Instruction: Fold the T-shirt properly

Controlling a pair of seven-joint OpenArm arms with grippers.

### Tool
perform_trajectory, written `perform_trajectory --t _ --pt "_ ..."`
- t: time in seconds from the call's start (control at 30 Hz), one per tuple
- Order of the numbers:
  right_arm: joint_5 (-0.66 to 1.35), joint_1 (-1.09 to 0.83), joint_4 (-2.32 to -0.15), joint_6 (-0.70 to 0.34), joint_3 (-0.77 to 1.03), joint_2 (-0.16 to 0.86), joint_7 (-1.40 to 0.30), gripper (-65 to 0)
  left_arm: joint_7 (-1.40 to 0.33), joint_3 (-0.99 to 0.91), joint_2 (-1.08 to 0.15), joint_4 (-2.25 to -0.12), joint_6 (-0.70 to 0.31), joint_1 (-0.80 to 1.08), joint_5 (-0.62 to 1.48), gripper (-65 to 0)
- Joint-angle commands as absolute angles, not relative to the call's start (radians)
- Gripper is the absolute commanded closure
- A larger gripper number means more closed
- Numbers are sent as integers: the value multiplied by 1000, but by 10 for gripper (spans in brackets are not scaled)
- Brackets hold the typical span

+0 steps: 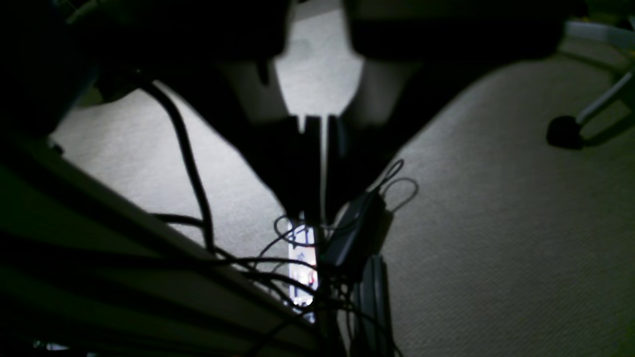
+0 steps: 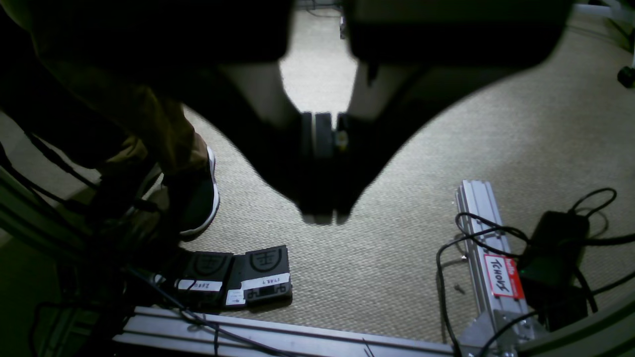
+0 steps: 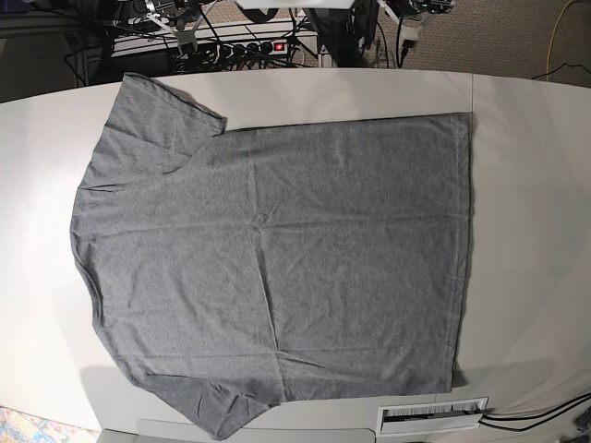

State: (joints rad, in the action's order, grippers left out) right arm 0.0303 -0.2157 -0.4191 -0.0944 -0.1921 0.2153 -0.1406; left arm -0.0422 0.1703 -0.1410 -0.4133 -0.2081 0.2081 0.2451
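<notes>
- Left wrist view: the left gripper [image 1: 317,163] hung over pale carpet [image 1: 496,198] with its jaws pressed together, only a thin slit of light between them, and nothing pinched. Below it lay a tangle of black cables [image 1: 278,258], a dark power brick [image 1: 354,233] and a lit strip [image 1: 301,263]. A dark table edge [image 1: 124,233] crossed the lower left; a chair leg with its caster [image 1: 565,131] stood at the far right. The T-shirt did not show here.
- Right wrist view: the right gripper [image 2: 325,163] was likewise pressed shut and empty, above woven carpet [image 2: 397,258]. Two black foot pedals [image 2: 238,277] sat side by side near a person's shoe [image 2: 203,198]. An aluminium rail [image 2: 486,258] with a red-edged label and a black adapter [image 2: 555,248] lay to the right.
- Base view: the T-shirt [image 3: 277,258] lay spread flat on the white table [image 3: 526,231], heather grey, lightly wrinkled, its hem toward the picture's right and its shoulders to the left. One sleeve [image 3: 157,111] pointed to the far edge; the other [image 3: 222,415] reached the near edge. Bare table showed to the right of the hem and along the left. A slotted vent [image 3: 432,415] sat just beside the near hem corner. Both arms showed at the top edge.
</notes>
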Motion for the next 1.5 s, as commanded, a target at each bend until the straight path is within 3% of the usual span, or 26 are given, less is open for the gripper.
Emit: perform_trajectory --t 0.0,1.0,1.47 --pt "33 -218 -424 -89 -189 225 -129 0 -32 173 -144 -419 -219 216 247 0" --pt "33 -219 -426 -90 -189 226 -142 0 -33 173 -145 -419 -220 223 246 0" --pt "33 -383 -582 -175 -189 308 -208 0 -33 173 -218 -563 -220 416 243 0"
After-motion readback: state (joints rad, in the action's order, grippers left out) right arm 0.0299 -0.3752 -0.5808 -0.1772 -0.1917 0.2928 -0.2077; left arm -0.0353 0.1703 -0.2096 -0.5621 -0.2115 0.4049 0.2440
